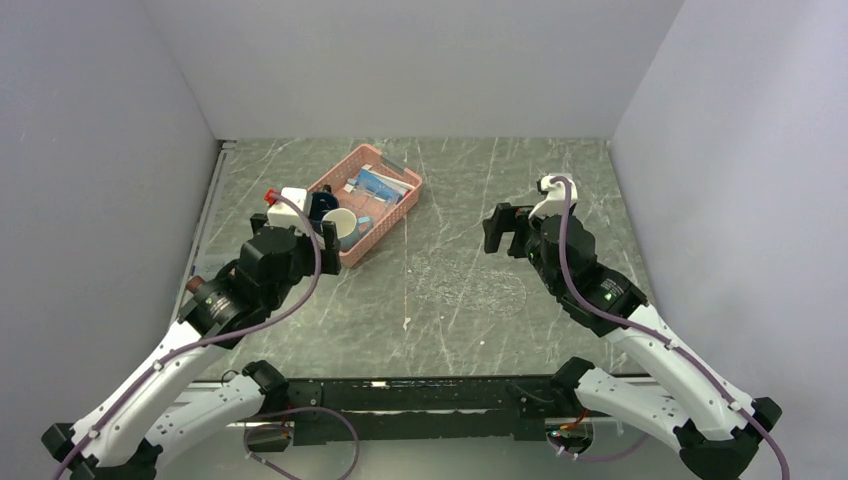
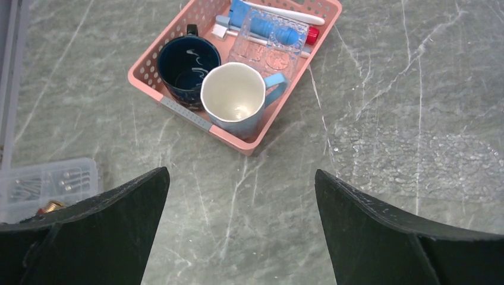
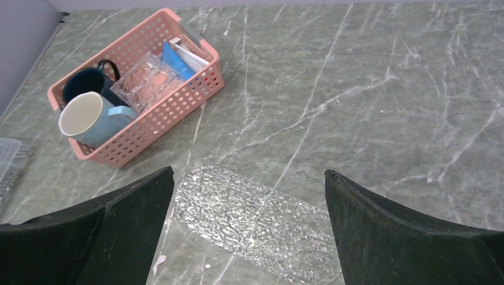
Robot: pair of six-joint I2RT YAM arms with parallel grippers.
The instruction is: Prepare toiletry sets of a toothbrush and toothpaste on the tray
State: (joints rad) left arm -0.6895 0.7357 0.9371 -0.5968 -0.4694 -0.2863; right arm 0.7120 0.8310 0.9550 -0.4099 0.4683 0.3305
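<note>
Both grippers hang above the grey-green marbled table (image 1: 560, 190) with their black jaws spread wide and nothing between them: the left gripper (image 2: 239, 172) sits over the near corner of the basket, and the right gripper (image 3: 248, 172) sits over the tray's far edge. Next in size, the pink perforated plastic basket (image 2: 178, 113) lies at an angle on the left half of the table. Its near end holds a dark blue mug (image 2: 189, 65) and a light blue mug with a cream inside (image 2: 233, 94), both upright and touching. The flat transparent tray with a bubbly embossed pattern (image 3: 249, 217) lies bare on the table near the centre, to the right of the basket and apart from it. A smaller clear embossed plastic piece (image 2: 270, 44) rests in the basket's far end, on top of the toiletries. Under and beside it lie the blue toothpaste tubes (image 3: 175, 59) and a slim white toothbrush (image 2: 285, 13), all inside the basket. How many there are cannot be told.
</note>
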